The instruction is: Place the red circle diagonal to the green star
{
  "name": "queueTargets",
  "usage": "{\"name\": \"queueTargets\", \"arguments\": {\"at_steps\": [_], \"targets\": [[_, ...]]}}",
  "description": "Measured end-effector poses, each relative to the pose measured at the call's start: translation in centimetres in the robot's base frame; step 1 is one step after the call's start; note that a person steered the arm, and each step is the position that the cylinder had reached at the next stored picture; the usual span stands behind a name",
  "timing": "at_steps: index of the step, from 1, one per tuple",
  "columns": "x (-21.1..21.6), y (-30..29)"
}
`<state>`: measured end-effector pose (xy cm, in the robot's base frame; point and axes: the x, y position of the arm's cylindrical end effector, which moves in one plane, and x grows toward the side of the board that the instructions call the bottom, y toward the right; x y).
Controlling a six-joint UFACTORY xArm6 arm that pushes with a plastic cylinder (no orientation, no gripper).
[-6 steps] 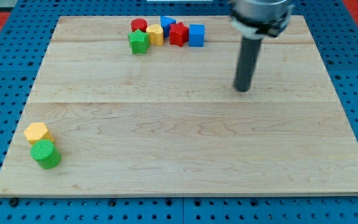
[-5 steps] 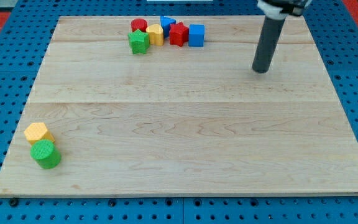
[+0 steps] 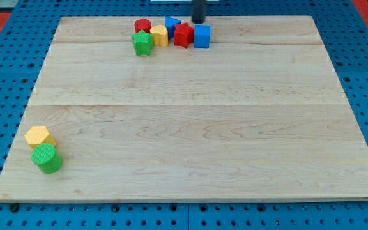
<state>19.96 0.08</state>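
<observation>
Wooden board fills the view. I have my tip at the view's top edge, just above the blue cube, holding nothing. Green star sits below the red circle, touching it.

Only short stub of dark rod visible, at view's top edge, right of centre-left. Rod upright, cut off by frame above; arm itself out of view. My tip sits at far edge of bench, low end just inside view. Nothing else of robot shows.
</observation>
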Motion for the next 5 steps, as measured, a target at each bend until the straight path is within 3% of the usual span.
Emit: {"name": "queueTargets", "arguments": {"at_steps": [1, 2, 3, 4, 5], "targets": [[0.8, -5.8], [4.4, -6.9], [5.2, -5.9], [5.4, -8.6], [4.2, -15.5]]}}
